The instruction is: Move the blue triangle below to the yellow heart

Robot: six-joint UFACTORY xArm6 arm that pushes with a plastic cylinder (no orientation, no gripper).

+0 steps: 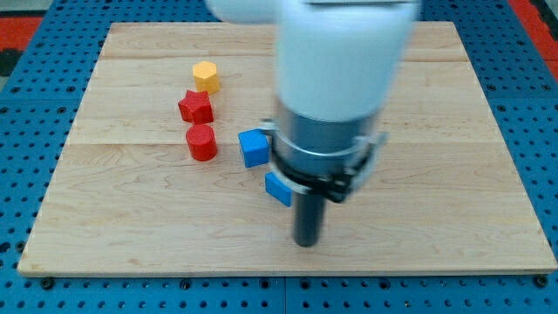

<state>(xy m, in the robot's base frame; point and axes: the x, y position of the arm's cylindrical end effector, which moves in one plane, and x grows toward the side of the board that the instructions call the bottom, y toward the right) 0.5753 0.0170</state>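
Observation:
My tip (306,243) rests on the wooden board (131,244) near the view's bottom centre. A small blue block (278,188), partly hidden by the arm so its shape is unclear, lies just up and left of the tip, close to the rod. A blue cube (254,147) sits a little farther up and left. No yellow heart shows; the wide arm body (340,78) hides the board's middle and top.
A yellow hexagon-like block (206,77), a red star (196,107) and a red cylinder (201,142) stand in a column at the view's left of the blue cube. Blue perforated table surrounds the board.

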